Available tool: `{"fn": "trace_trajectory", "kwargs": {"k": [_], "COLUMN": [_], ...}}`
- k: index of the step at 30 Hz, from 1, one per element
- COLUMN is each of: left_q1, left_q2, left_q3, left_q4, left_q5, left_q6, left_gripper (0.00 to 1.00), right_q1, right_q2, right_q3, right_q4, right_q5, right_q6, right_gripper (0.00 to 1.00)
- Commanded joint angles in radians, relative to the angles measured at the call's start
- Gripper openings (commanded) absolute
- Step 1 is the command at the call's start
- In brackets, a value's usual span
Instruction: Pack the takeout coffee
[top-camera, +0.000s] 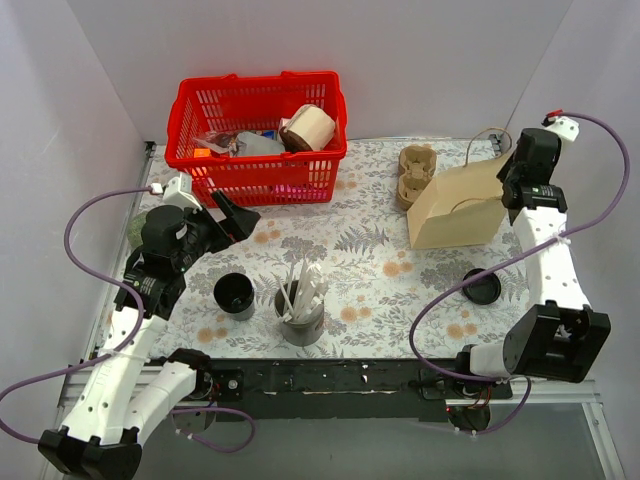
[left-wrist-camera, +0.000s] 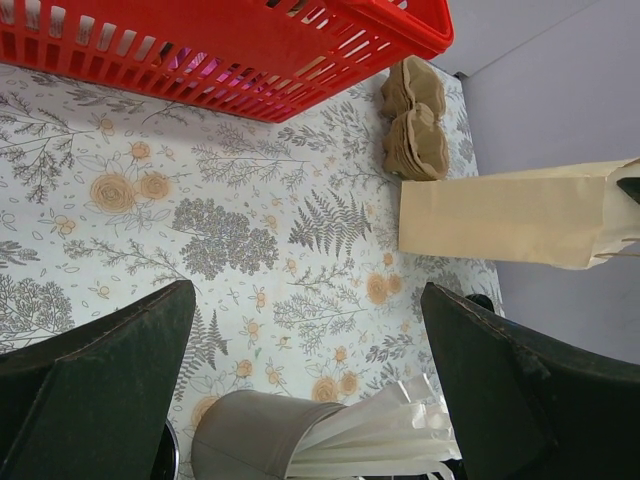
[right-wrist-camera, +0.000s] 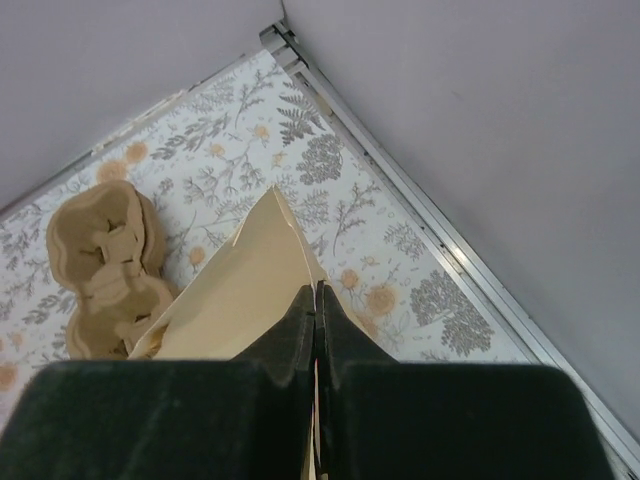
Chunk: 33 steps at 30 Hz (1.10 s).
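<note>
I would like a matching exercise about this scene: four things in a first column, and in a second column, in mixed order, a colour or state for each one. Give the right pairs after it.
Things
1. basket
2. bag
3. lid
4. grey cup

Colour or state
A. black, lying flat and loose
B. holds white sticks
C. red, with mesh walls
D. pinched at its top edge by the shut right jaws

Pairs: 1-C, 2-D, 3-A, 4-B
</note>
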Motion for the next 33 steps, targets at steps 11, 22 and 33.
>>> {"fn": "trace_trajectory", "kwargs": {"k": [11, 22, 33], "left_q1": [-0.004, -0.002, -0.004], "left_q2": [0.012, 0.098, 0.115], "left_q3": [0.031, 0.058, 0.029], "left_q4": [0.007, 0.08, 0.128], "left_q5": [-0.008, 0.051, 0.13], "left_q6": [0.017, 0.043, 0.04], "left_gripper": [0.98, 0.98, 0.98], "right_q1": [-0.011, -0.054, -0.152], "right_q2": [0.097, -0.035, -0.363], "right_q3": [0.116, 0.176, -0.048], "right_q4": [0.273, -0.473, -0.481], "right_q5": [0.144, 0.25, 0.406], "right_q6": [-0.07, 0.085, 0.09], "right_gripper": [0.01, 0.01, 0.01]}}
